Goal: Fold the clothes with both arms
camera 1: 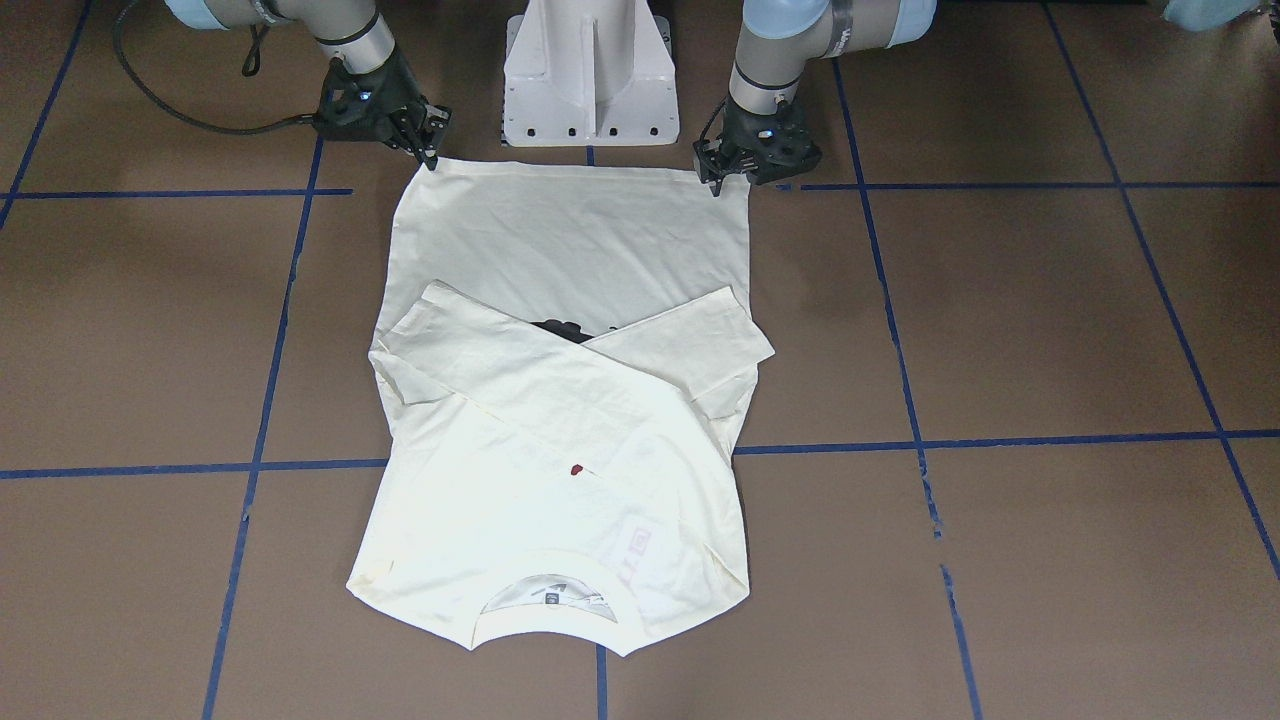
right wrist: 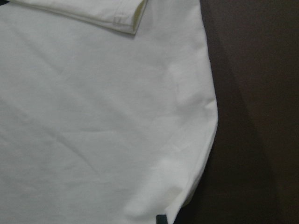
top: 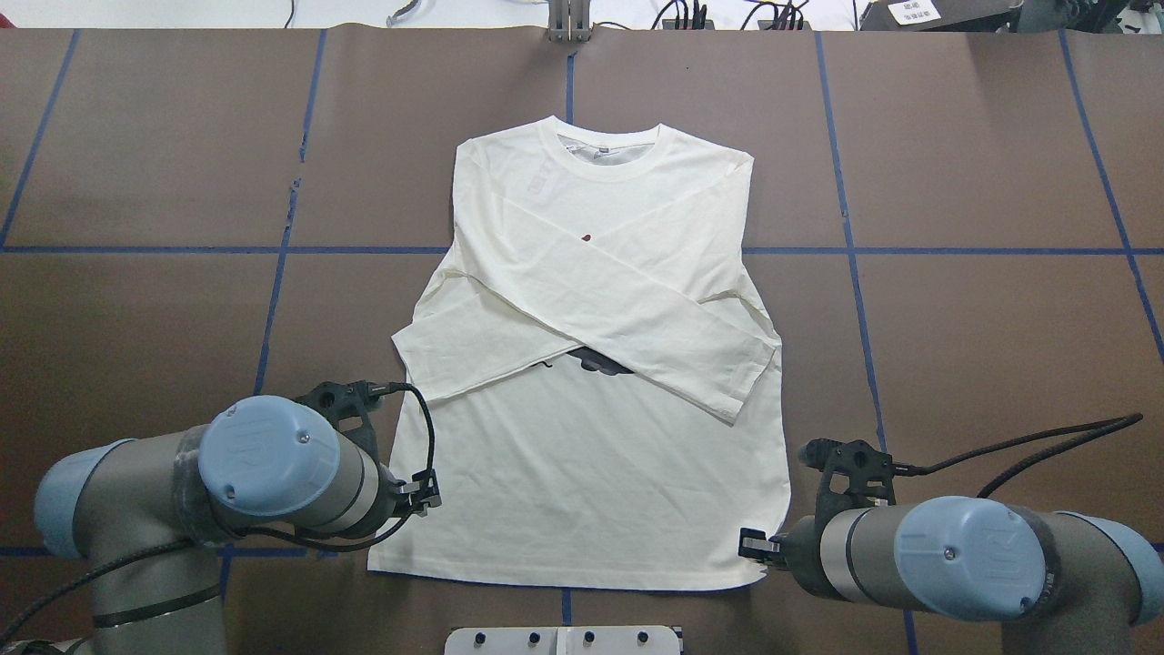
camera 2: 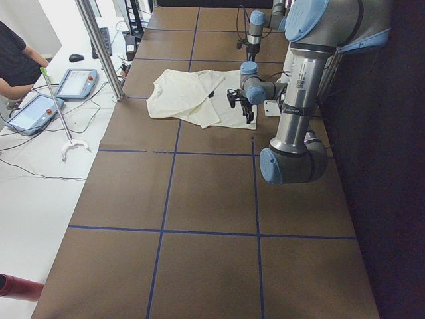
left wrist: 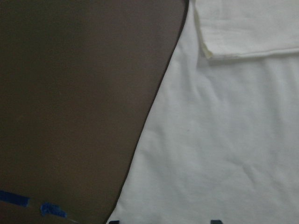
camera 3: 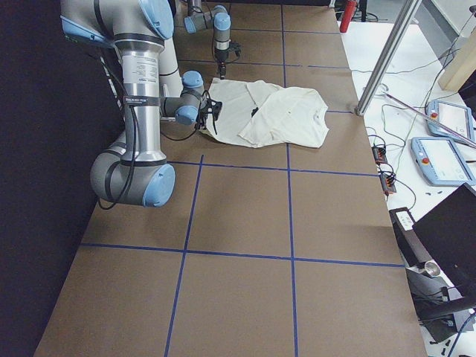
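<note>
The cream T-shirt (camera 1: 560,240) (top: 591,491) lies flat on the table, collar away from me, hem towards me. Both sleeves are crossed over the chest, and a bit of black print (top: 596,364) shows beneath them. My left gripper (camera 1: 713,182) (top: 426,498) is low at the hem's left corner; in its wrist view (left wrist: 164,222) two fingertips stand apart over the fabric, so it is open. My right gripper (camera 1: 431,157) (top: 751,546) is at the hem's right corner; its wrist view (right wrist: 161,218) shows one central tip at the fabric's edge, so it looks shut on the hem.
The white pedestal base (camera 1: 590,80) stands just behind the hem. Blue tape lines (top: 273,250) cross the brown table. Beyond the table's far edge stand a metal pole (camera 2: 99,46) and tablets (camera 2: 73,83), with an operator (camera 2: 16,60) nearby.
</note>
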You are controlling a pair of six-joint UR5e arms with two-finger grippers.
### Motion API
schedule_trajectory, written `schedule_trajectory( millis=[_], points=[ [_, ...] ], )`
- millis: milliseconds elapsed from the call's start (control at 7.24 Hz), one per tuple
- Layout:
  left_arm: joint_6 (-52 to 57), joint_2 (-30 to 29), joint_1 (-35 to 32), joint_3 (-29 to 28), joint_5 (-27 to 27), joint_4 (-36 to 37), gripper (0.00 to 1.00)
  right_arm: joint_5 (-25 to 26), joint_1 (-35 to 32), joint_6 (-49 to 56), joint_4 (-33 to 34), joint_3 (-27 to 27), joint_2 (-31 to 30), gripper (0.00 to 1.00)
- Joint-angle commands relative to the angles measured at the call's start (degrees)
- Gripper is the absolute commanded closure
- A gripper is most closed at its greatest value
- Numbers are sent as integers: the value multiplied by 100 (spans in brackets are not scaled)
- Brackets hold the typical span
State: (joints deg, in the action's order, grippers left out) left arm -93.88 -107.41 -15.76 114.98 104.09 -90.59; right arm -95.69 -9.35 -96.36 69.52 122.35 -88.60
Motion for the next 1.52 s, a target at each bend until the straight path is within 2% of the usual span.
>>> schedule_trajectory(
  millis=[0,276,690,1381],
  points=[
    [-16,88,144,-169,-143,-229,33,-2,-5,4,0,-9,1,100],
    [-86,360,144,-116,-152,-765,33,-2,-5,4,0,-1,1,100],
    [-95,362,144,-116,-143,-785,36,-11,-22,4,0,-1,1,100],
    [-78,362,179,-151,-143,-785,47,-20,-23,4,0,-1,1,100]
  ],
)
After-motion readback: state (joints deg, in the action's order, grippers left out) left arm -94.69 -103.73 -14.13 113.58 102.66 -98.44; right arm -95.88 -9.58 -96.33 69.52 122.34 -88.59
